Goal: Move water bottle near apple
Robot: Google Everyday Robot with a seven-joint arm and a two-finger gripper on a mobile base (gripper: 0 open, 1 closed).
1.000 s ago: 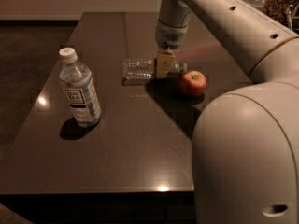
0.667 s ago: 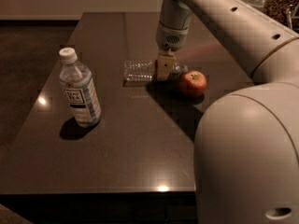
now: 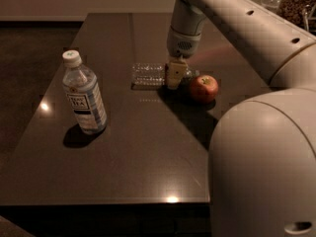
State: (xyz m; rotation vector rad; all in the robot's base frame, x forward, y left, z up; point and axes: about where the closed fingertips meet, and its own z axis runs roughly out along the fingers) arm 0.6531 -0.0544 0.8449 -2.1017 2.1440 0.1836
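Two risks stand out: the water bottle [image 3: 147, 74] lies on its side just left of the apple [image 3: 204, 87], so it may roll astray or knock the apple away. The gripper [image 3: 176, 74] sits at its neck end; I cannot tell whether it is clamping the bottle.

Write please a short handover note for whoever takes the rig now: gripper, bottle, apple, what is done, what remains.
Gripper: low over the table, at the right end of the water bottle.
Water bottle: lying on its side, just left of the apple.
Apple: on the table, close right of the gripper.
Tea bottle: standing far left, not involved.
Done: the bottle looks already near the apple.
Left: probably only to lift the arm away.
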